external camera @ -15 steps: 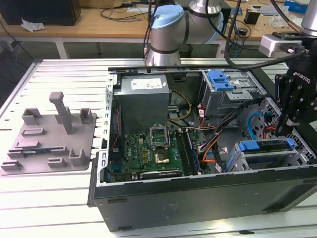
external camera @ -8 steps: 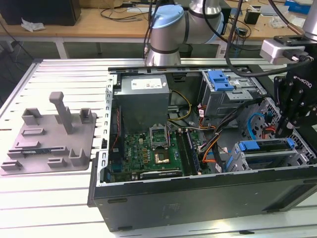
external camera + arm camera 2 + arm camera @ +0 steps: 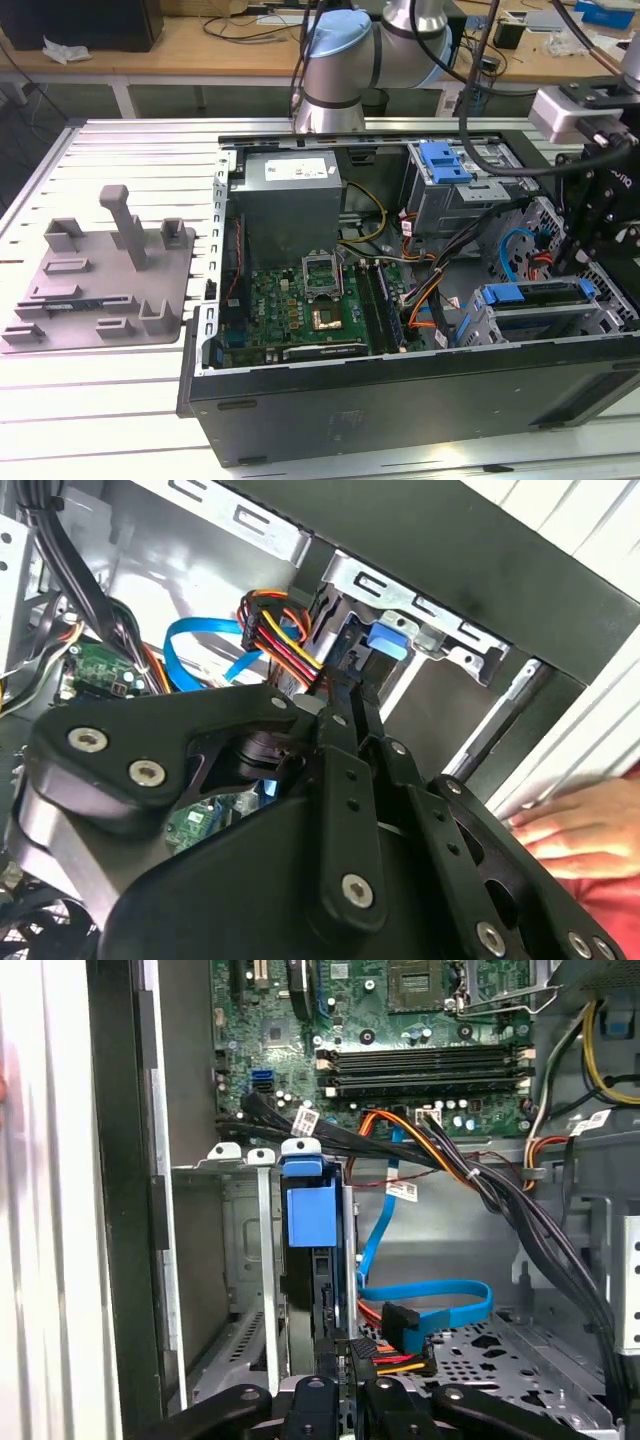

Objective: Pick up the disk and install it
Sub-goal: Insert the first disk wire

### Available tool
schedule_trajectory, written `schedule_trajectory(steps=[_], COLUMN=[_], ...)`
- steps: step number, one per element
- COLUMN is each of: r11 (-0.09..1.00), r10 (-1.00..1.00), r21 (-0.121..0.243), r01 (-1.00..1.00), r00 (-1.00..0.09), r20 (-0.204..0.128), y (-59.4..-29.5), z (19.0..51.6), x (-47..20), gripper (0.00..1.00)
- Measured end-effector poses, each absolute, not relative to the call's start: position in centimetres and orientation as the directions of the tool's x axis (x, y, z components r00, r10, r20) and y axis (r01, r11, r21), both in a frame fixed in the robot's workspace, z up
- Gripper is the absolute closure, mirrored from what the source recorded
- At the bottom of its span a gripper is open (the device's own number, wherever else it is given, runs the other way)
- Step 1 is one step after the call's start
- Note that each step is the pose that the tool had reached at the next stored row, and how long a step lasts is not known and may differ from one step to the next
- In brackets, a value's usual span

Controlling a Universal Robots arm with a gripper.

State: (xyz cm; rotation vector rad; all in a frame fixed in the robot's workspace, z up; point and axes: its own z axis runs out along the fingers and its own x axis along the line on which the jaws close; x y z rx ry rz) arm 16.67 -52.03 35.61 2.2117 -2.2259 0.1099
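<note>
The disk (image 3: 535, 298), silver with a blue plastic carrier, sits edge-on in the drive cage (image 3: 475, 320) at the front of the open computer case, on the exterior view's right. In the first wrist view its blue carrier end (image 3: 310, 1215) stands between the cage's metal walls. My black gripper (image 3: 585, 255) hangs over the disk's near end. Both wrist views show the slim fingers close together on the disk's edge (image 3: 345, 1360), (image 3: 358, 695), reaching toward the blue carrier (image 3: 388, 640).
A grey power-supply box (image 3: 290, 205) and the green motherboard (image 3: 300, 310) take up the case's middle. A blue latch (image 3: 445, 160) tops the rear cage. A blue cable (image 3: 420, 1300) and orange wires (image 3: 275, 630) loop beside the disk. A person's hand (image 3: 580, 830) rests outside the case. A grey fixture (image 3: 100, 280) lies on the exterior view's left.
</note>
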Motion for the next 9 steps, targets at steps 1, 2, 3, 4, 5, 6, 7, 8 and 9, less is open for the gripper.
schedule_trajectory(steps=[1, 2, 3, 4, 5, 6, 7, 8, 9], r11=[0.006, 0.006, 0.006, 0.006, 0.006, 0.006, 0.006, 0.006, 0.006], r10=[-0.999, -1.0, -1.0, -1.0, -1.0, -1.0, -1.0, -1.0, -1.0], r21=[-0.049, -0.049, -0.049, -0.049, -0.049, -0.049, -0.049, -0.049, -0.049], r01=[-0.999, -0.999, -0.999, -0.999, -0.999, -0.999, -0.999, -0.999, -0.999], r00=[-0.008, -0.008, -0.007, -0.007, -0.008, -0.008, -0.008, -0.008, -0.008], r20=[0.032, 0.029, 0.029, 0.028, 0.028, 0.028, 0.028, 0.028, 0.029], y=[-52.54, -52.65, -52.69, -52.72, -52.72, -52.74, -52.76, -52.76, -52.77], z=[35.61, 35.6, 35.6, 35.6, 35.6, 35.6, 35.6, 35.6, 35.61], x=[16.64, 16.64, 16.63, 16.63, 16.62, 16.63, 16.63, 16.63, 16.63], gripper=[0.84, 0.84, 0.84, 0.84, 0.84, 0.84, 0.84, 0.84, 0.84])
